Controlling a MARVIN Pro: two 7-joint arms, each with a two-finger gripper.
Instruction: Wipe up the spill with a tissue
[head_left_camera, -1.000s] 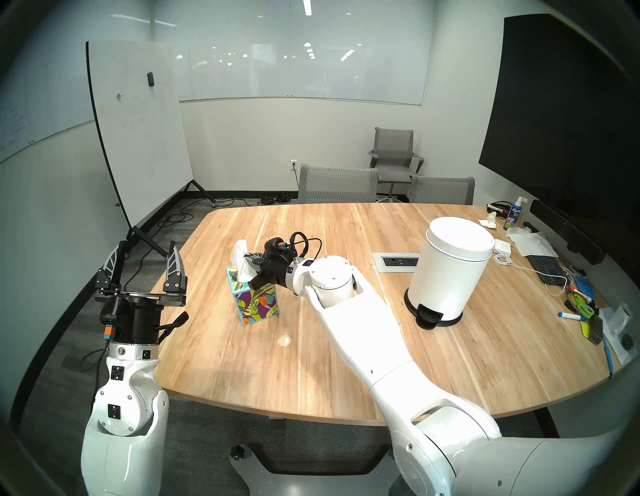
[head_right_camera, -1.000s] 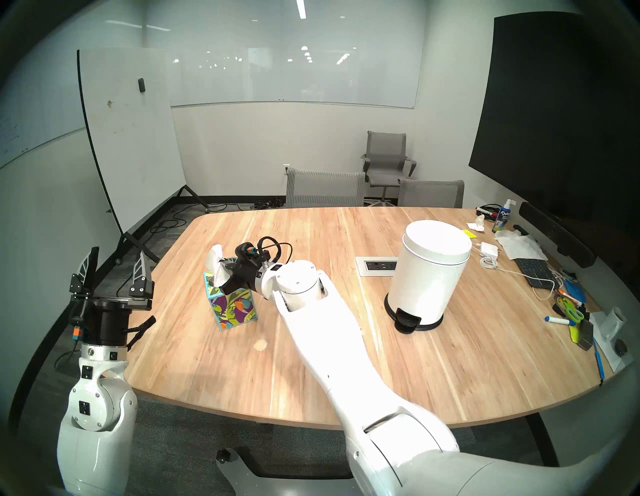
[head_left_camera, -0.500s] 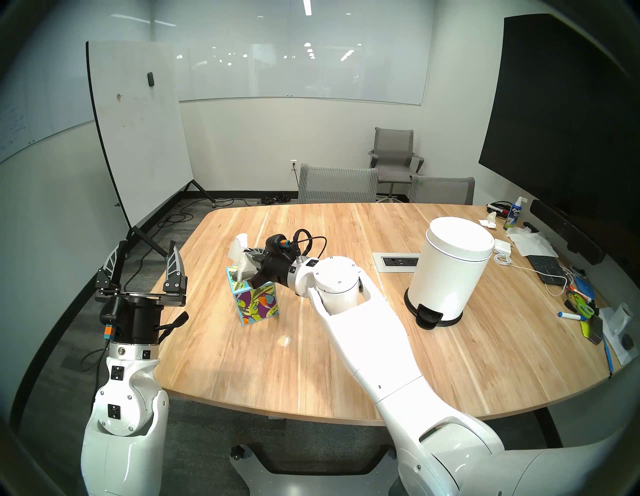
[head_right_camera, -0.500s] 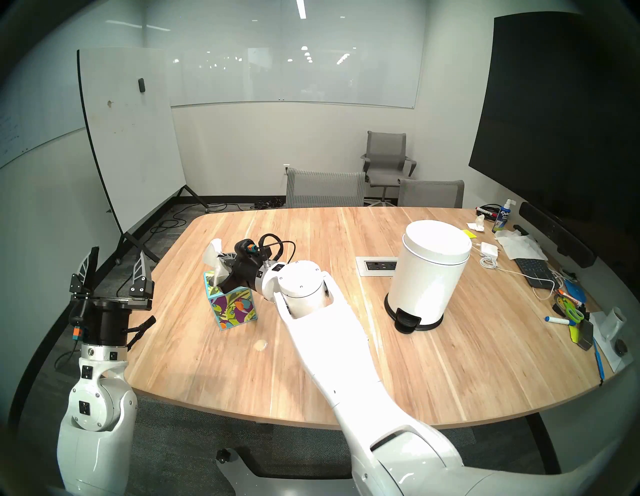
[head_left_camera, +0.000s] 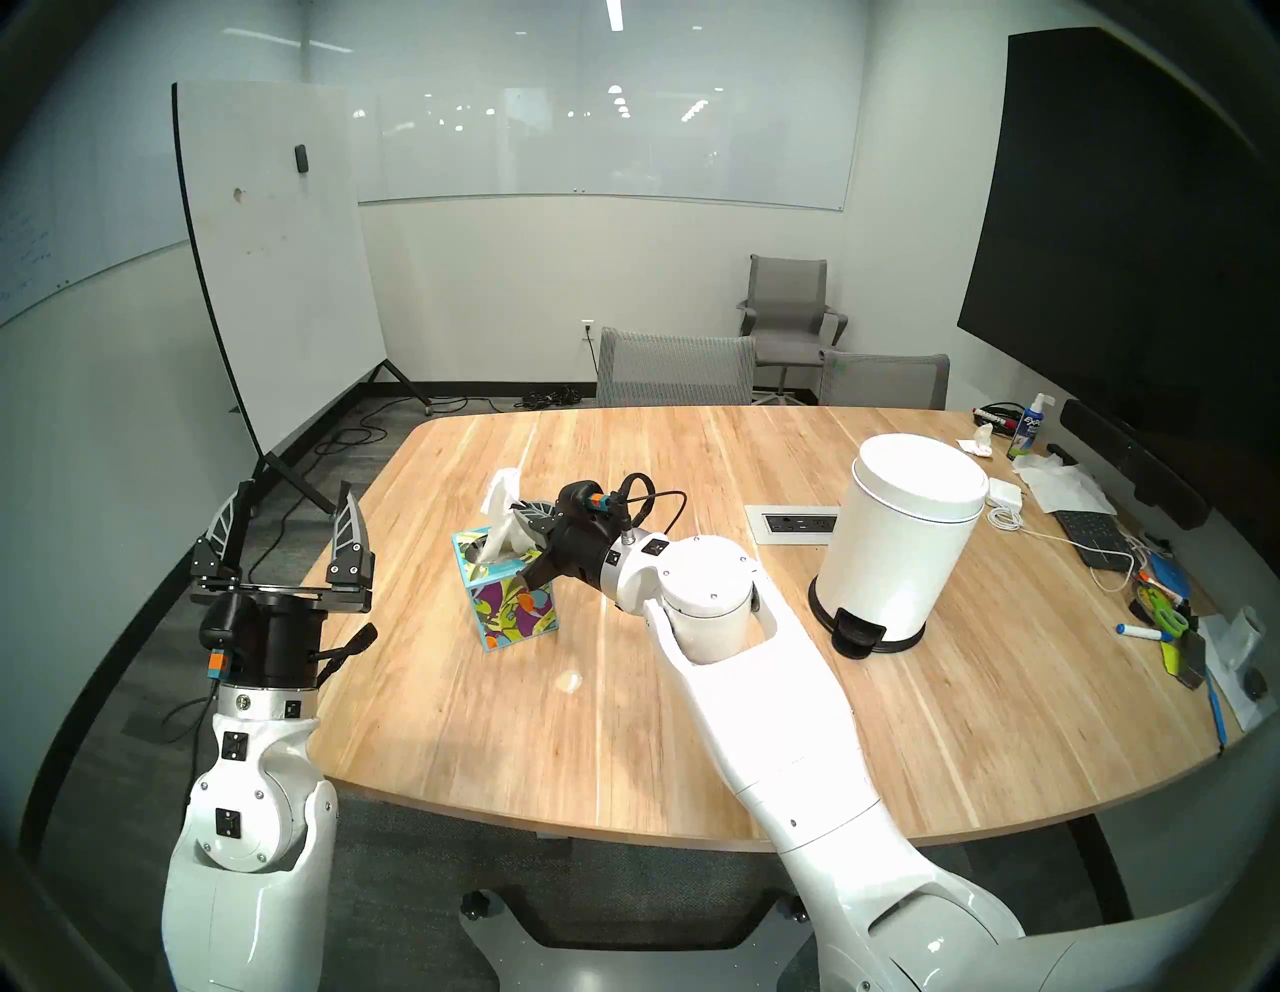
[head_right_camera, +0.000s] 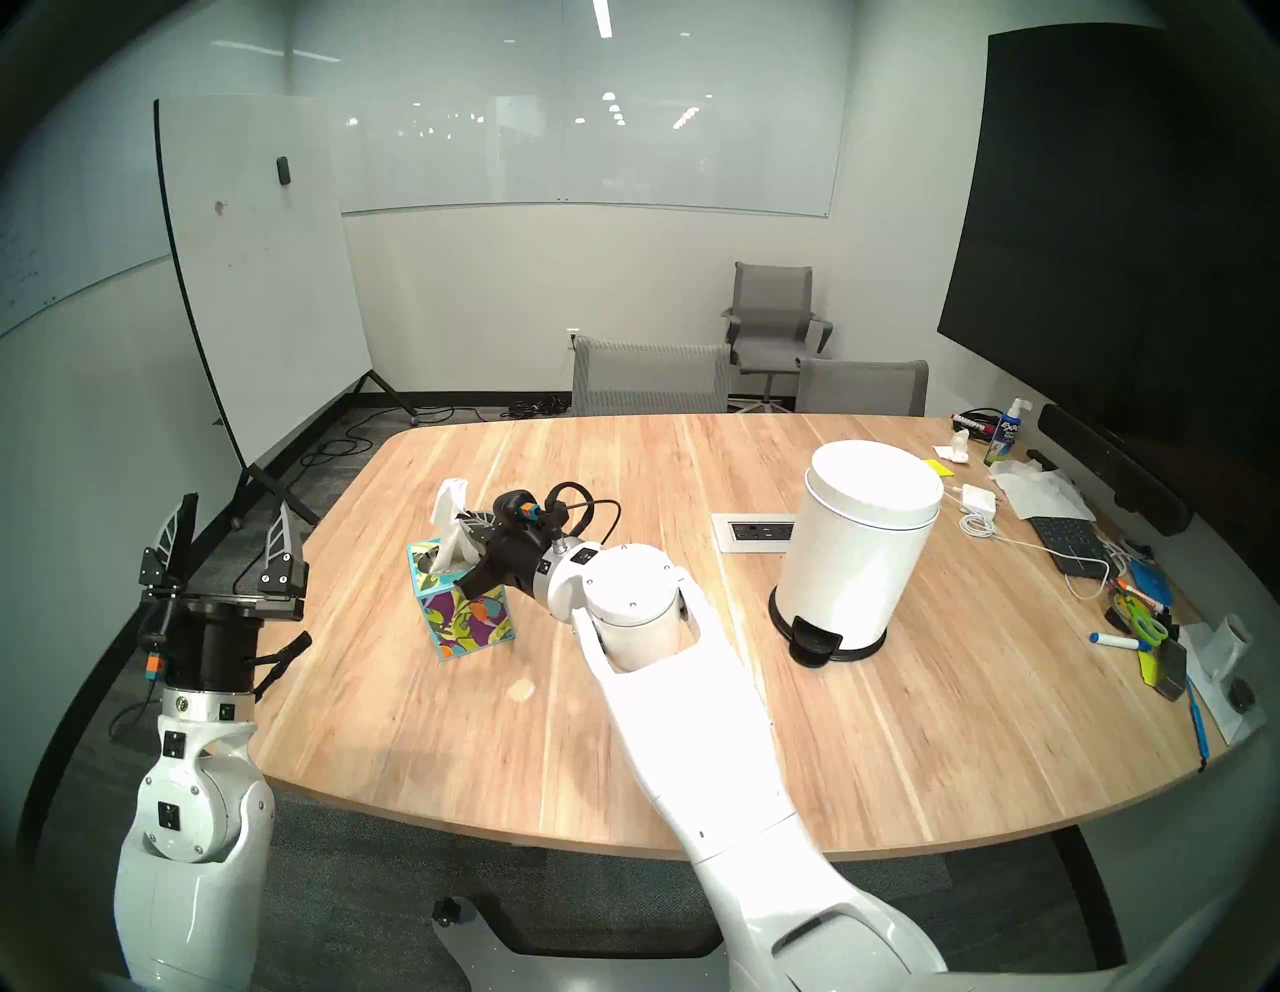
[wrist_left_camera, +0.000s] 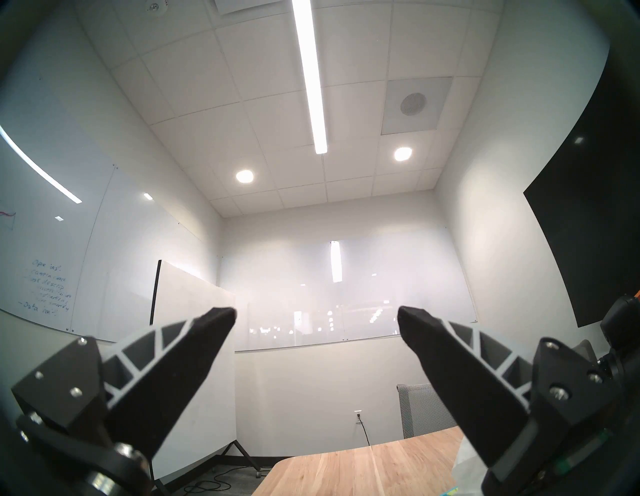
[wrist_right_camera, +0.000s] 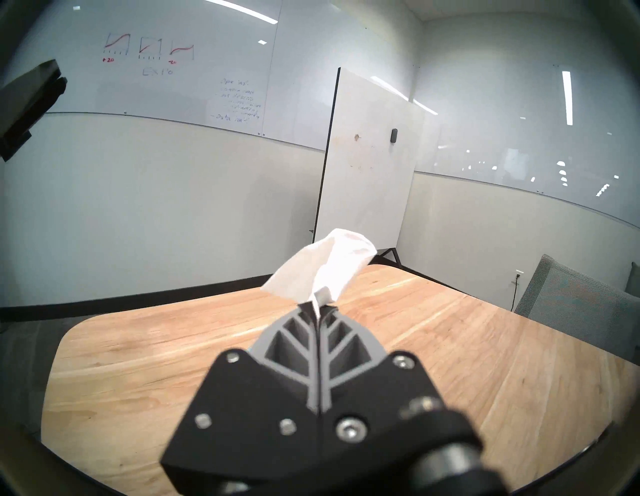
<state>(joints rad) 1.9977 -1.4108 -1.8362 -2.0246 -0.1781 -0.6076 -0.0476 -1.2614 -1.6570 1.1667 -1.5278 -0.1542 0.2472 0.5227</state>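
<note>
We see our left claw tilted up toward the ceiling, its two black fingers spread wide with nothing between them. Below the fingers lies a corner of the wooden tabletop. Left of the tabletop stands a rolling whiteboard; above it (partly behind the right finger) shows a grey mesh chair.

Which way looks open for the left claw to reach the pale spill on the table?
Probably straight across: the left claw is open and empty, and bare table lies between it and the pale spill.
</note>
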